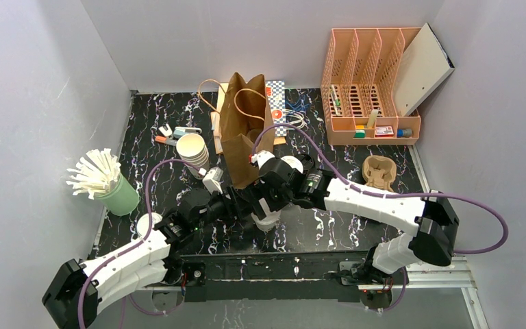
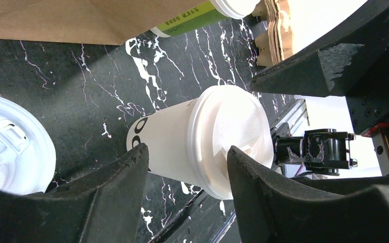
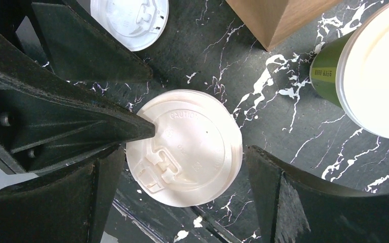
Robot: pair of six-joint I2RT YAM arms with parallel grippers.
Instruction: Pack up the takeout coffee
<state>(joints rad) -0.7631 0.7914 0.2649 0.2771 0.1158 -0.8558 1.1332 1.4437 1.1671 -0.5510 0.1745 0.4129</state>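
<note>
The cream cup (image 3: 192, 129), lid on, stands upright on the counter (image 1: 329, 229) at lower centre of the top view, below the brown paper bag (image 1: 243, 130). The green cup (image 3: 329, 76) stands at its upper right. The left pincer (image 2: 187, 149) is spread, tips just beside the cream cup. The right pincer (image 3: 185, 152) hangs wide apart over its lid.

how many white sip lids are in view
3. One on the cream cup between the fingers of the left tool, one on the green cup beside the paper bag, a third lid further left, cup under it unclear. Others may be hidden.
</note>
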